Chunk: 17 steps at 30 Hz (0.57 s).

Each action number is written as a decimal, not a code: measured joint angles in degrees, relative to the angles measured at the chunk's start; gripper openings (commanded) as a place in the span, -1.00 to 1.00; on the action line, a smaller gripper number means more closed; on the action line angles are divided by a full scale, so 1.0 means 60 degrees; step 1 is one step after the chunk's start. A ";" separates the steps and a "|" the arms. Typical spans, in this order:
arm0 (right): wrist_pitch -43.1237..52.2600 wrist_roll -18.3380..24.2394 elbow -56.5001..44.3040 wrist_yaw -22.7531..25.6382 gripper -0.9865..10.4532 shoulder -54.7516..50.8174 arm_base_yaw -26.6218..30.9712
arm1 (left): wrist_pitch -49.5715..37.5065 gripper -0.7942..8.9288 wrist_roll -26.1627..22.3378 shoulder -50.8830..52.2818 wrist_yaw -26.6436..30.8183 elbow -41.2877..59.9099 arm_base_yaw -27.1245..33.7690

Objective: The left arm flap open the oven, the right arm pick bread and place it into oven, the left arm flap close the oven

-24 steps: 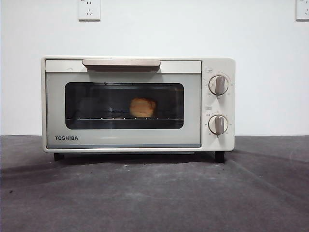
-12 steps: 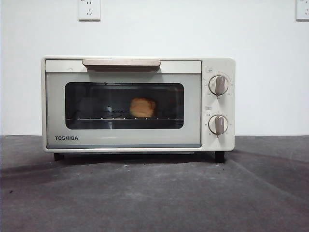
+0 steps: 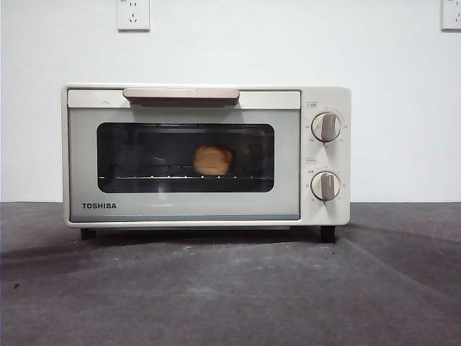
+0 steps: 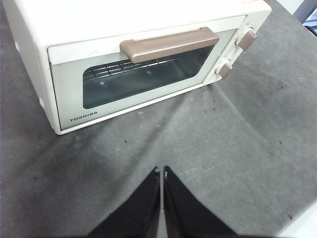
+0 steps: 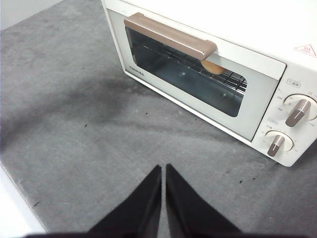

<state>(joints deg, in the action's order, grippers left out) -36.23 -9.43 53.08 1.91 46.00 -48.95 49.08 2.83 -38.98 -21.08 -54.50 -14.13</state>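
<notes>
The cream oven (image 3: 206, 155) stands with its door shut, and the bread (image 3: 213, 160) sits inside on the rack. In front of the oven, well apart from it, the left gripper (image 4: 161, 172) and right gripper (image 5: 163, 168) hang empty, jaws pressed together.

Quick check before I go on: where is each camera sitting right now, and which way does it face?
Front view: low at table height, looking level at the shut oven, the bread behind its glass; no arm shows.
Left wrist view: above the table, looking down at the oven door from its TOSHIBA end; the left gripper shows, jaws shut.
Right wrist view: above the table, looking down from the knobs' end; the right gripper shows, jaws shut.
Shared: all three show the door's handle.
</notes>
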 measured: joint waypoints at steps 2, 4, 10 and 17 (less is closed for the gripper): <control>0.0004 0.0000 0.0000 0.0000 -0.81 0.0000 0.0000 | 0.0000 -0.80 0.0000 0.0000 0.0000 0.0000 0.0000; 0.0004 0.0000 0.0000 0.0000 -0.81 0.0000 0.0000 | -0.0007 -0.80 -0.0080 0.0066 0.0011 0.0000 0.0000; 0.0004 0.0000 0.0000 0.0004 -0.81 0.0000 0.0000 | -0.2149 -0.80 -0.0852 0.0841 0.0219 0.0175 0.0324; 0.0004 0.0000 0.0000 0.0000 -0.81 0.0000 -0.0004 | -0.6710 -0.80 -0.1464 0.2233 0.1359 0.2142 0.1155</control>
<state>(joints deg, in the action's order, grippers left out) -36.21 -9.43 53.08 1.91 46.00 -48.97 8.82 -5.96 -25.58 -12.93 -41.65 -7.20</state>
